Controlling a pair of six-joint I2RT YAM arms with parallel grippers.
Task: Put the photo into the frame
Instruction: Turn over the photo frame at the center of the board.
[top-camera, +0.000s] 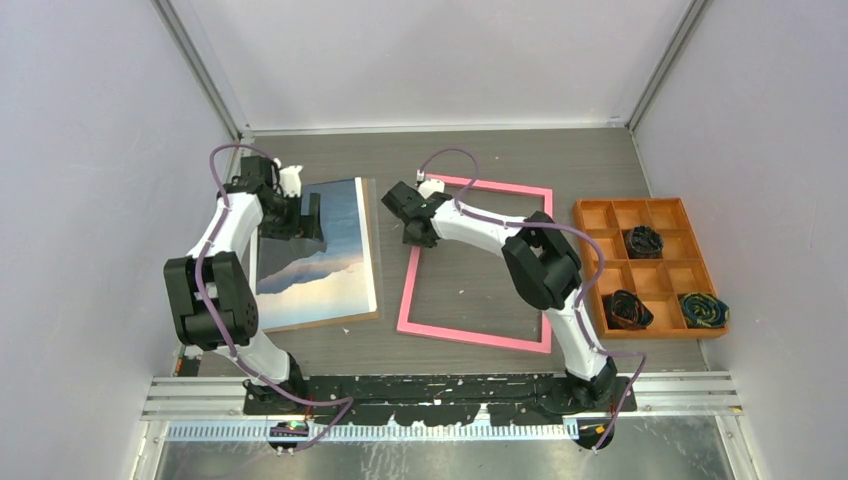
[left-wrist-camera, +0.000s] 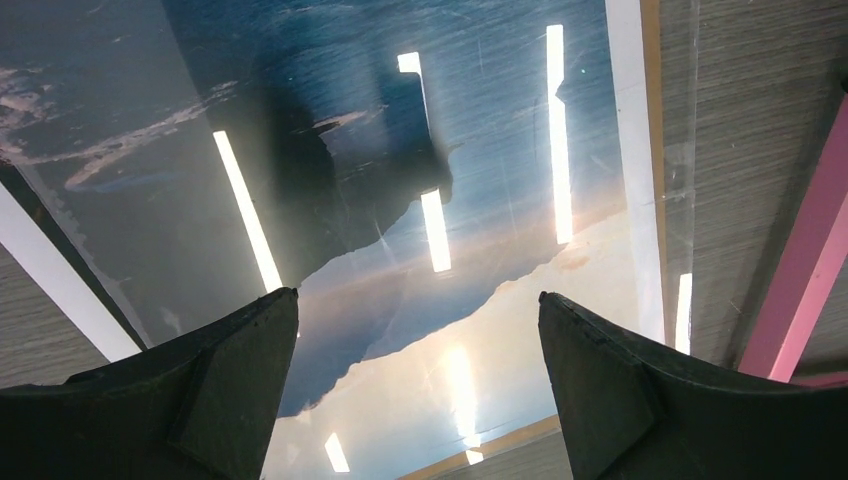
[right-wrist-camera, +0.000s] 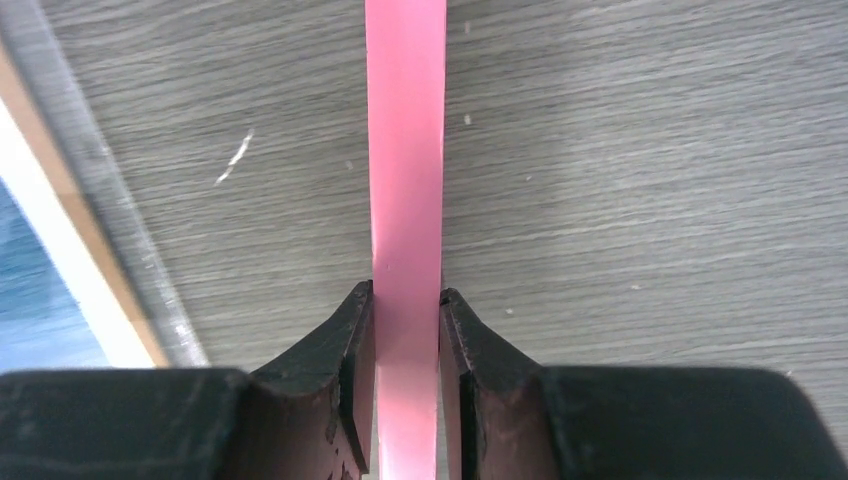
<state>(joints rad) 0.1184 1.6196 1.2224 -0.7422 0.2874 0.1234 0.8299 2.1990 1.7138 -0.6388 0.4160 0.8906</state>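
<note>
- On the left half of the grey wood-grain table (top-camera: 500, 160) lies the large rectangular paper print of blue sea, dark mountains and pale sunset sky (top-camera: 320, 265), picture side up on a plain brown backing board (top-camera: 330, 322) that shows along its near and right edges.
- Ceiling lights glare off a clear pane (left-wrist-camera: 680, 300) lying over the print; its right edge reaches past the board onto the table.
- Left pincer (top-camera: 305, 215) hovers above the far part of the print, its two dark fingers (left-wrist-camera: 230, 380) spread wide and holding nothing.
- Just right of the board, the thin rectangular pink picture frame (top-camera: 475, 338) lies flat, bare table showing through its opening.
- Right pincer (right-wrist-camera: 407, 295) is clamped on the frame's left rail near its middle, one finger on each side of the pink strip.
- Near the right wall sits an orange compartment tray (top-camera: 581, 262) with three dark bundles (top-camera: 643, 240) in separate compartments.
</note>
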